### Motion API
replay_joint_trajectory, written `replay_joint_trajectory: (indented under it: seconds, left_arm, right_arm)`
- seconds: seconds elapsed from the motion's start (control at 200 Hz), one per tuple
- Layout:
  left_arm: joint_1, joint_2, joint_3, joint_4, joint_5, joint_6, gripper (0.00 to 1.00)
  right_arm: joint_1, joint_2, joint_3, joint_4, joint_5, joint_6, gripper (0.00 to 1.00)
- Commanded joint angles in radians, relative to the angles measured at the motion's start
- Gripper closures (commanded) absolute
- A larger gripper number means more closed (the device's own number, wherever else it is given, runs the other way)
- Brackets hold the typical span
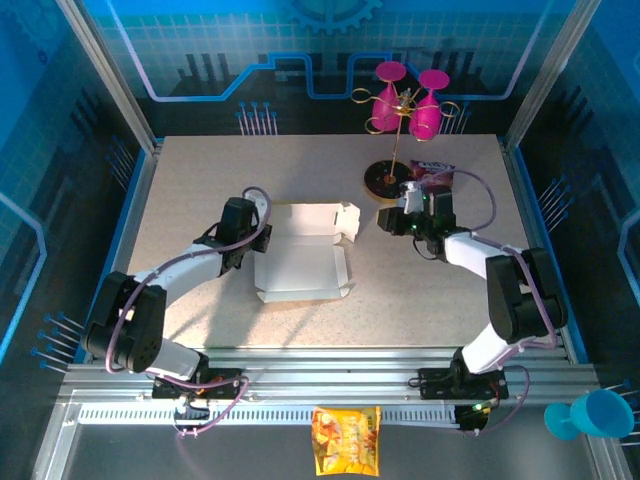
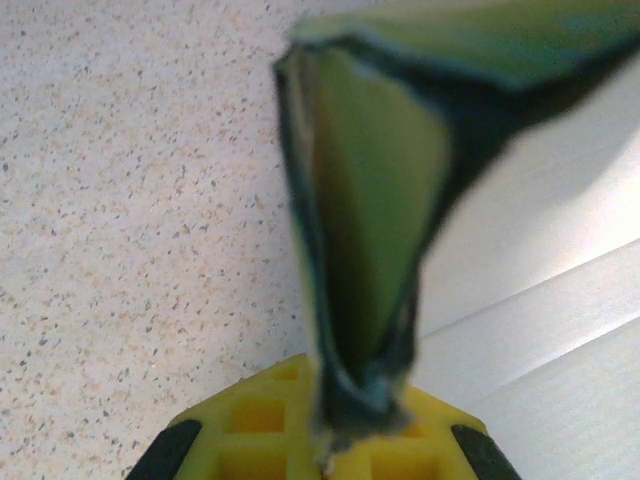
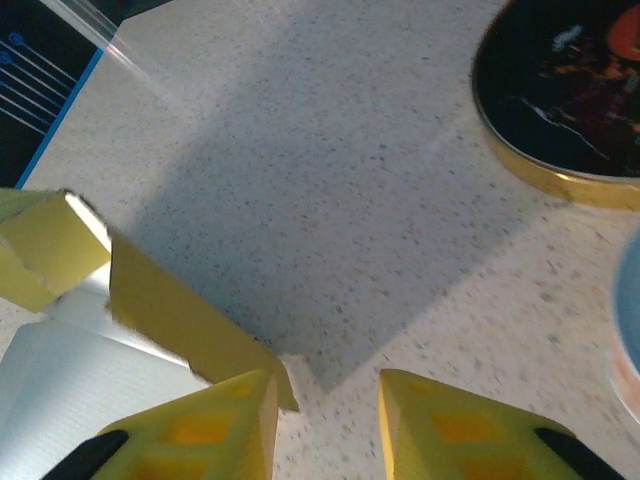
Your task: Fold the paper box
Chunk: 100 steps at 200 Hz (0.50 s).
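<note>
At the centre of the speckled desk [image 1: 190,190], the paper box [image 1: 300,265] lies white side up and half formed between the two arms. The left claw [image 1: 258,242] is clamped shut on the box's left-hand flap [image 2: 365,230] (a green-yellow blur in the left wrist view, so its crease cannot be read). The right claw [image 3: 328,425] stands partly open just beside the golden right-hand flap [image 3: 175,315], with bare desk between its fingers and nothing in its grip. The step in hand looks like raising the side walls. The next move probably calls for the right claw to close on the golden flap and fold it inward while the left side is pinned. Whether a finger already touches that flap cannot be told. A black, gold-rimmed stand base [image 3: 560,90] is cut off at the frame's edge.
</note>
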Motion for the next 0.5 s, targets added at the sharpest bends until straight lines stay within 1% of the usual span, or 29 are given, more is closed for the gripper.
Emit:
replay_joint_trajectory:
  seconds: [0.0, 0.245, 0.35, 0.495]
  left_arm:
    - [0.031, -0.044, -0.028, 0.099, 0.057, 0.047, 1.0]
    - [0.065, -0.013, -0.004, 0.102, 0.13, 0.045, 1.0]
    - [0.086, 0.009, 0.017, 0.097, 0.171, 0.034, 1.0]
    - [0.112, 0.037, 0.045, 0.089, 0.253, 0.032, 1.0]
  right_arm:
    - [0.042, 0.055, 0.109, -0.017, -0.023, -0.071, 0.67]
    - [0.119, 0.167, 0.26, -0.165, -0.034, -0.196, 0.66]
    - [0.135, 0.189, 0.268, -0.166, -0.045, -0.224, 0.64]
    - [0.148, 0.192, 0.246, -0.108, -0.07, -0.244, 0.64]
